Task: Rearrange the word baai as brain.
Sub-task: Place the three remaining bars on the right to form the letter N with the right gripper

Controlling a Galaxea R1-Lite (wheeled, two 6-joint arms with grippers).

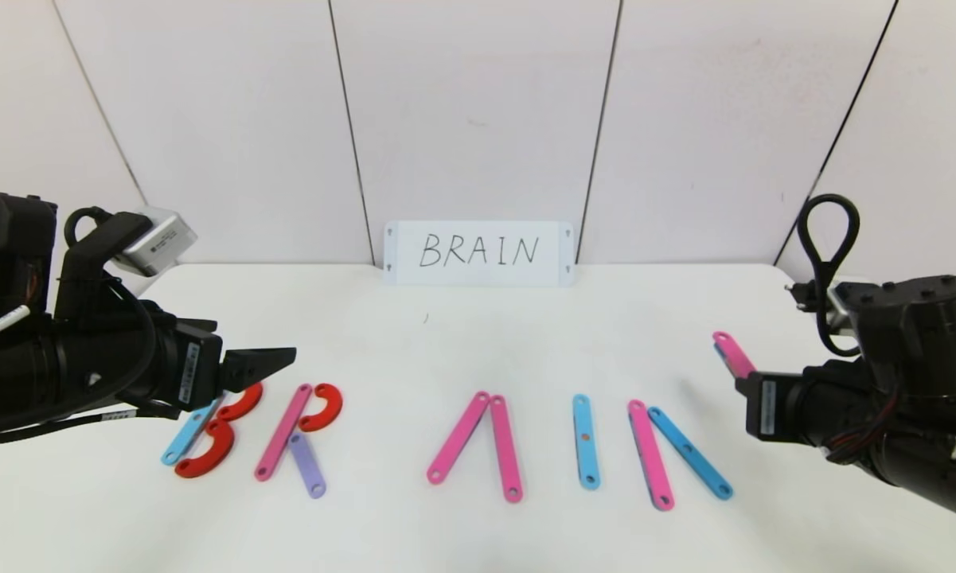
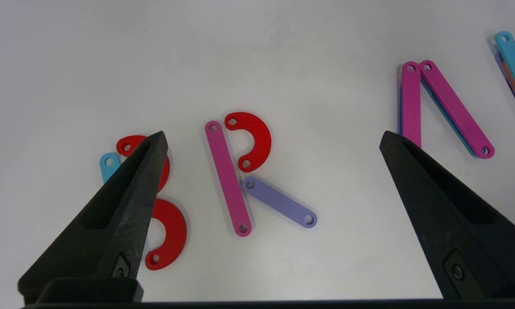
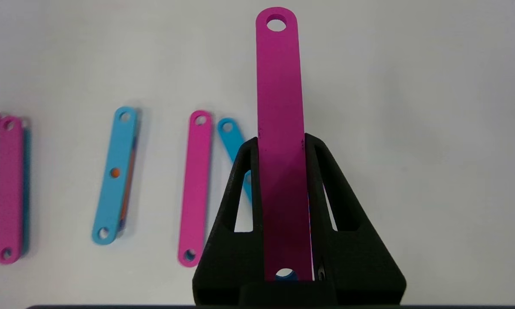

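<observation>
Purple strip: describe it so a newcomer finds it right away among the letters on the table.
Start at the white card reading BRAIN at the back of the table, then drop to the row of letters in front. Second from the robot's left is the R. The purple strip is its slanted lower leg, below the red arc: shorter than the pink strip beside it, and the row's only uncovered purple piece.

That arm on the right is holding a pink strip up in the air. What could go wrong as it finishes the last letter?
1. The right end effector pinches the pink strip near one end only, so it may swing and land crooked.
2. Setting it down beside the blue diagonal strip and pink upright strip could nudge those loose pieces.
</observation>
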